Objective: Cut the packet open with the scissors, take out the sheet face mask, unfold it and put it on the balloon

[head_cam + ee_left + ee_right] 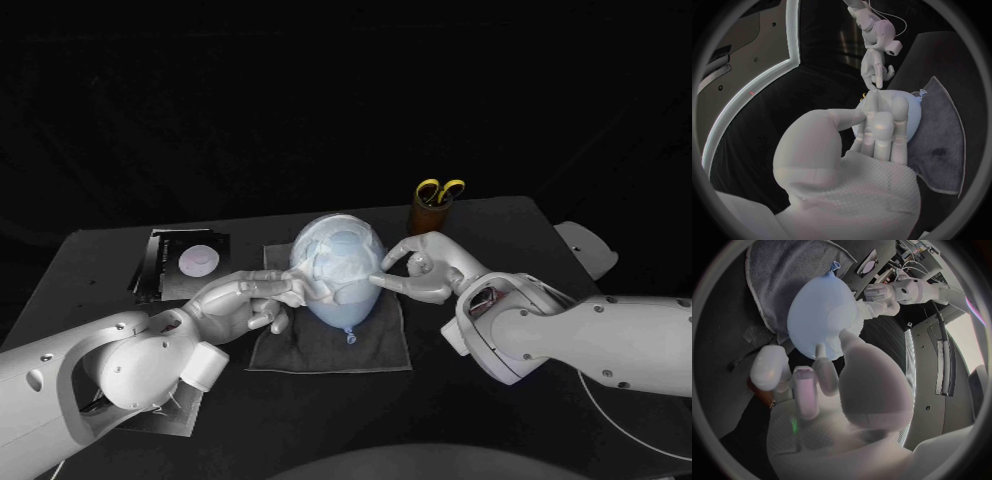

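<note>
Now L hand (248,294) holds mask's edge.

The balloon (340,268) is being shown as pale blue, the cloth (325,352) as dark grey, the scissors (440,189) as yellow-handled.

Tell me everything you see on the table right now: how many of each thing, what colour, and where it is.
balloon: one, pale blue, lying on the cloth mid-table, knot toward the robot
mask: one, whitish, seems to lie over the balloon's far half; hard to be sure
cloth: one, grey, under the balloon
packets: several, dark, one with a pale round mark, left of the balloon and by the left forearm
scissors: one pair, yellow handles, standing in the holder
holder: one, brown, beyond the balloon to its right
table: one, black
left hand: silver, fingers holding the mask's edge at the balloon's left side
right hand: silver, fingertips touching the balloon's right side
</note>
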Tool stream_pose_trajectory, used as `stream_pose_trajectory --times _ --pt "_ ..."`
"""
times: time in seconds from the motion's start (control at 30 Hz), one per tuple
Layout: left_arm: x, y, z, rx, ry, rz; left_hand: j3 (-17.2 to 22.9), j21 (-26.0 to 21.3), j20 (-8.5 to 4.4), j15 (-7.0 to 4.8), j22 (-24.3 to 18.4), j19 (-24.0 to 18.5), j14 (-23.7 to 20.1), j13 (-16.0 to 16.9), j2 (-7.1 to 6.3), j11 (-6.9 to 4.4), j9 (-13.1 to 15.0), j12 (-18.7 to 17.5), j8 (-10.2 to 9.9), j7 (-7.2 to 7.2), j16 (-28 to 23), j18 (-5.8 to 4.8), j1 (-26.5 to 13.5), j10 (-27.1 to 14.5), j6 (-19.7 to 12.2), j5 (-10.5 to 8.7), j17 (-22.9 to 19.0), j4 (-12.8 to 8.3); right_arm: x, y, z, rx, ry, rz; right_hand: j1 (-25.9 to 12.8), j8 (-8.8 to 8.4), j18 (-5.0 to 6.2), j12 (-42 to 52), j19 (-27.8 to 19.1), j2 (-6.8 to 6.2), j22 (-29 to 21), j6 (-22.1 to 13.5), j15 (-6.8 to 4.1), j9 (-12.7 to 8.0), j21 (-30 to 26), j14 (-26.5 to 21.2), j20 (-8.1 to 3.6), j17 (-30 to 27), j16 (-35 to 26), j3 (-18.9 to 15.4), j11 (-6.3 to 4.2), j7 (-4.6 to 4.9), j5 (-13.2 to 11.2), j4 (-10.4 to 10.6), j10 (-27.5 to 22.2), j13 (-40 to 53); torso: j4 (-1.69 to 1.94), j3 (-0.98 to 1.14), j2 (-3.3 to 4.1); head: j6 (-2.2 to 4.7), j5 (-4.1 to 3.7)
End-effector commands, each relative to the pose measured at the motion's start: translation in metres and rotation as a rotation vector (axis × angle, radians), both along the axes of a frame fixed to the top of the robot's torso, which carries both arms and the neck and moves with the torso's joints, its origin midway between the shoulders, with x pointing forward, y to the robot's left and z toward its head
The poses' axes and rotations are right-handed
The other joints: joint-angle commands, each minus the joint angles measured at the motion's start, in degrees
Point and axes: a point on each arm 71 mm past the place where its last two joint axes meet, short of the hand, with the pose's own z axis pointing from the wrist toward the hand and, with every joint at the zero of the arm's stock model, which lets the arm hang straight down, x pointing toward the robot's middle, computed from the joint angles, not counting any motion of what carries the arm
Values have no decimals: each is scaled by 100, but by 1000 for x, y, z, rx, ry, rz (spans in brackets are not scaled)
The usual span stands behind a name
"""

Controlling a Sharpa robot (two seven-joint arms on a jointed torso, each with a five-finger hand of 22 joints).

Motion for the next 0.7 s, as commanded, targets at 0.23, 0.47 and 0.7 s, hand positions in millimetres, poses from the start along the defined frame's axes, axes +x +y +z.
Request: stream_pose_trajectory --times 0.23,0.47,0.7 --pt "0 -1 1 -1 -3 -5 -17 35 -7 -10 13 34 46 4 49 4 1747 32 16 24 29 106 -3 -46 33 20 9 -25 1 8 -3 -26 9 38 575 -63 20 490 208 280 907 516 -116 -182 460 598 -73 1505 114 99 -153 -131 -330 -76 334 776 -1 0 -1 -8 7" --pt "0 -1 1 1 -3 -4 -17 35 -7 -10 13 34 46 4 49 4 1747 32 16 24 29 106 -3 -46 33 20 9 -25 1 11 -2 -43 -24 37 963 -197 -29 942 319 396 972 887 -206 -340 760 598 -154 1505 114 359 -257 -244 -406 -227 603 1065 -6 2 -4 -11 1" --pt "0 0 1 3 -2 -2 -17 35 -7 -10 13 34 46 4 49 4 1747 32 16 24 29 106 -3 -46 33 20 9 -25 0 14 1 -35 -63 43 1072 -278 -60 1178 376 402 1011 1078 -250 -423 933 598 -200 1505 114 546 -305 -298 -433 -294 735 1226 -3 2 1 -24 1"
